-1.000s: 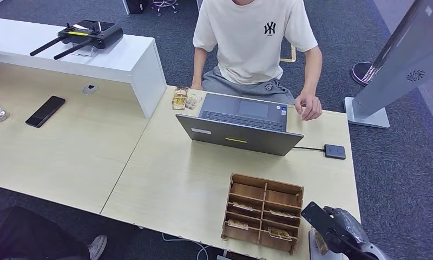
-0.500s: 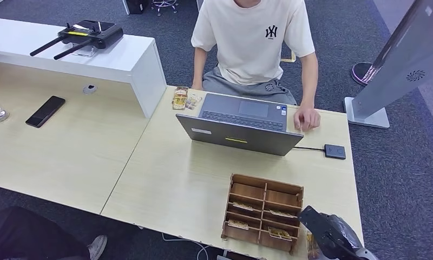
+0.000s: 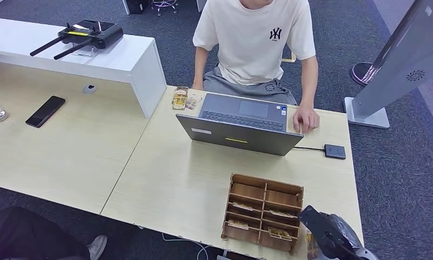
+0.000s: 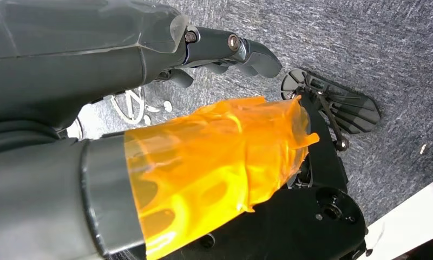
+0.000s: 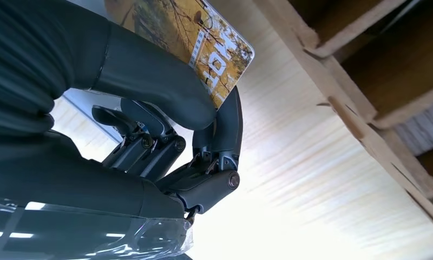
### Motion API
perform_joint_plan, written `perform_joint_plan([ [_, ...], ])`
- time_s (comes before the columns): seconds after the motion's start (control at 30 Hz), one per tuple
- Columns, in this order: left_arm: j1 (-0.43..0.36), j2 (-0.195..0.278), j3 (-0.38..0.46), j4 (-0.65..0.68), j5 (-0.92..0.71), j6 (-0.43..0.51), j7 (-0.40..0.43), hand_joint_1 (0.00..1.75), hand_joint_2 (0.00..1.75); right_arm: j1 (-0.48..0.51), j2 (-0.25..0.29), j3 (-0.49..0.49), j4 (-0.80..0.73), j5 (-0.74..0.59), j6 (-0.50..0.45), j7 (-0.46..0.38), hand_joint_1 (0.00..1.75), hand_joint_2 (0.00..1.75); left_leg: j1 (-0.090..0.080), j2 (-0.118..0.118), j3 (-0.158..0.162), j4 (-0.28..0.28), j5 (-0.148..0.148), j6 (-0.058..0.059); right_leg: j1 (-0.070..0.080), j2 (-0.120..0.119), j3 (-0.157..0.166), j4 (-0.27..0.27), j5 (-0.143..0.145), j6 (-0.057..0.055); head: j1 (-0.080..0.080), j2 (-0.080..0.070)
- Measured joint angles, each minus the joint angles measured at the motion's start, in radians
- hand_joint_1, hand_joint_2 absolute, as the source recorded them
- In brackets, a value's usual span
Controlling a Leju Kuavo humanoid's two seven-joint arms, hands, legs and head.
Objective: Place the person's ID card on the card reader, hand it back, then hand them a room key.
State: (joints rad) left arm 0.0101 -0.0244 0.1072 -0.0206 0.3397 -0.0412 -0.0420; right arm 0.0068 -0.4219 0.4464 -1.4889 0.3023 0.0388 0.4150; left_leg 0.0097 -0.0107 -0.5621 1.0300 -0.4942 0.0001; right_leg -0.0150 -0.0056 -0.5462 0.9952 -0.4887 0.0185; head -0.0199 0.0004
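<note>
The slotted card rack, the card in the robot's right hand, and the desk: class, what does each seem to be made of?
Card rack: thin brown wood or plywood, matt, with layered edges showing.
Card: probably glossy plastic, printed with an autumn picture.
Right hand: pinches it.
Desk: pale wood-grain, likely smooth laminate.

Pale wooden desk (image 3: pixel 165 179) on dark grey carpet (image 3: pixel 404 162)

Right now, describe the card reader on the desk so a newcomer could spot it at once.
Start at the open grey laptop on the light wooden desk. A thin black cable runs from the side where the person's hand rests out to the card reader. It is a small flat dark square pad lying alone near the desk's edge, unlike the wooden card rack.
</note>
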Motion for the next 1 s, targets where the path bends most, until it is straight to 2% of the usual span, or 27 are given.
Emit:
perform_joint_plan([
  [0.63,-0.002,-0.008,-0.011,0.0,0.037,0.001,-0.012,0.0,0.0,-0.072,0.0,-0.029,-0.15,0.073,-0.047,-0.105,1.75,1.75,0.0,0.0,0.0,0.0,0.0,0.0,0.0,0.0,0.0,0.0,0.0,0.0,0.0,0.0],
  [0.8,-0.005,-0.01,-0.026,0.0,0.041,0.001,-0.013,0.0,0.0,-0.116,0.011,-0.033,-0.157,0.072,-0.06,-0.148,1.75,1.75,0.0,0.0,0.0,0.0,0.0,0.0,0.0,0.0,0.0,0.0,0.0,0.0,0.0,0.0],
  [1.0,-0.016,-0.009,-0.048,0.0,0.041,-0.003,-0.017,0.0,0.0,-0.213,0.052,-0.022,-0.14,0.025,-0.053,-0.224,1.75,1.75,0.0,0.001,0.0,0.0,0.001,-0.001,0.0,0.001,0.0,0.0,0.0,0.0,0.0,0.0],
])
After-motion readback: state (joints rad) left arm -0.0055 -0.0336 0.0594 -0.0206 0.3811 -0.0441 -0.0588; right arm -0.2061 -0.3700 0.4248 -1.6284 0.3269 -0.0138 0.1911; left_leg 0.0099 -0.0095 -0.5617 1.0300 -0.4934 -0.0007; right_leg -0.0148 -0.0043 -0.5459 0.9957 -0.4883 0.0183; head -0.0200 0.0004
